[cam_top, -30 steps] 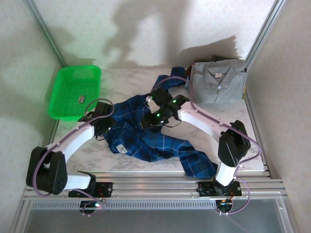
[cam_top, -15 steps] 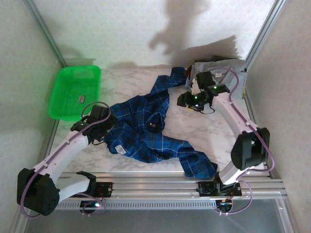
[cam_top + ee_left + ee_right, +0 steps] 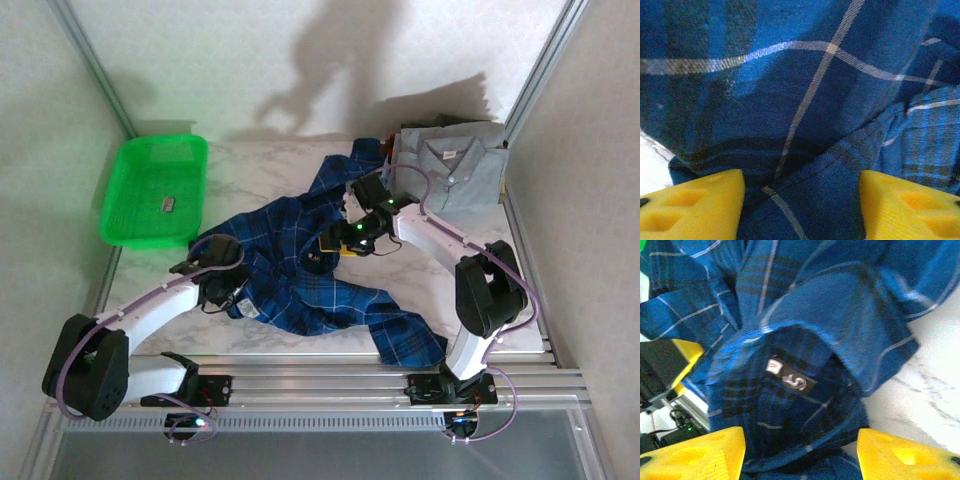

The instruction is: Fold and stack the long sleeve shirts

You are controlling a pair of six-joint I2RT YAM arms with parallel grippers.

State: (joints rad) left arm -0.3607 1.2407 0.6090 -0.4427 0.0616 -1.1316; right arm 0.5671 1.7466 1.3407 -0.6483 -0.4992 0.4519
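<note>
Right end effector [image 3: 801, 447], jaws spread, back from the grey shirt [image 3: 450, 170] to above the plaid shirt [image 3: 320, 300] at its collar [image 3: 840, 295] (label [image 3: 790, 377] showing); left end effector [image 3: 802, 200] spread over the same cloth.

Soft, even light comes from above and in front, so the top external view is fairly bright, though slightly grainy. Broad, fuzzy shadows spread over the back wall [image 3: 330, 60]. The pale tabletop [image 3: 270, 170] shows no hard glare. Both wrist views are close and soft: the plaid shirt [image 3: 810, 100] blurs, and the tabletop washes out at the right wrist view's right edge.
</note>
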